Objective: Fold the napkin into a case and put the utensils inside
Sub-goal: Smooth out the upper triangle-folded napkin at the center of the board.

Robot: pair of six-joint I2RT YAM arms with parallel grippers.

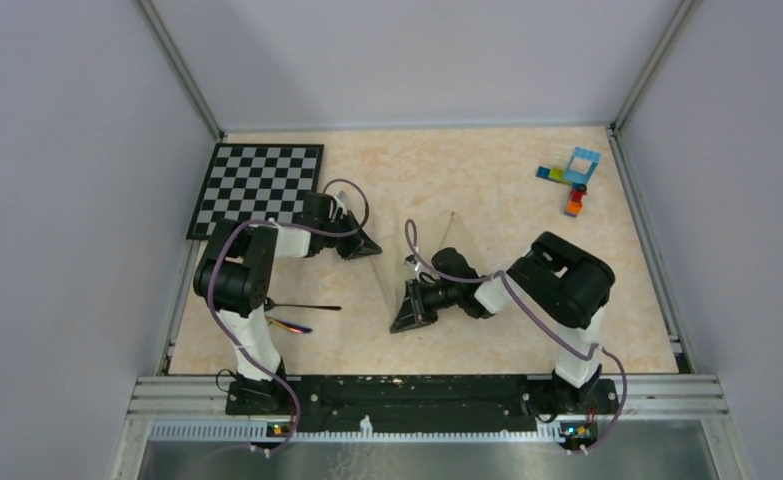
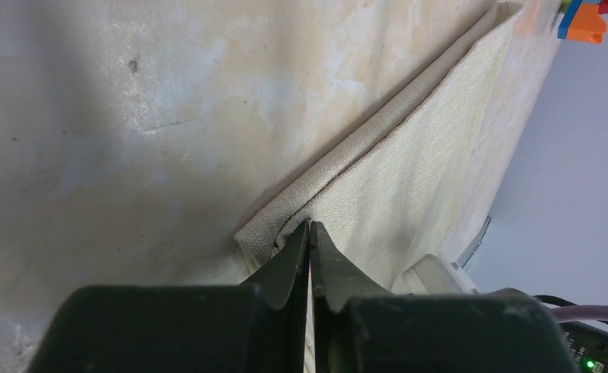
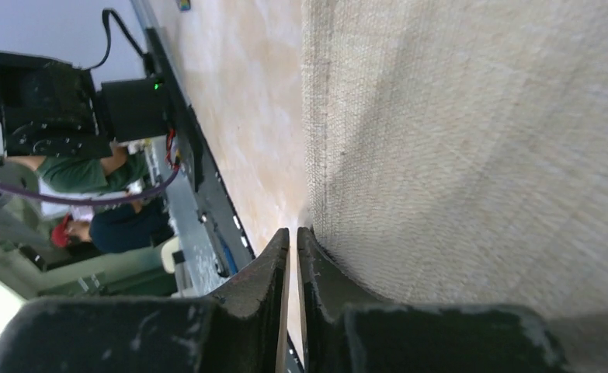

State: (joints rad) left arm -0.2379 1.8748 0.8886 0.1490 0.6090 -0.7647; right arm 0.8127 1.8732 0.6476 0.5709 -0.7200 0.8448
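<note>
The cream napkin [image 1: 442, 245] lies folded at the table's middle, hard to tell from the table top. My left gripper [image 1: 372, 247] is at its left corner. In the left wrist view the jaws [image 2: 310, 225] are shut, and the top layer of the napkin [image 2: 409, 171] runs up into the tips. My right gripper [image 1: 404, 320] is at the napkin's near edge. Its jaws [image 3: 293, 231] are shut to a slit with only table showing through, and the napkin [image 3: 471, 140] lies against the right finger. Two dark utensils, one black [image 1: 302, 307] and one rainbow-tinted [image 1: 289, 326], lie beside the left arm.
A black-and-white chequered board [image 1: 257, 185] lies at the back left. A cluster of small coloured toy bricks [image 1: 575, 175] sits at the back right, and shows at the top edge [image 2: 584, 19] in the left wrist view. Grey walls enclose the table.
</note>
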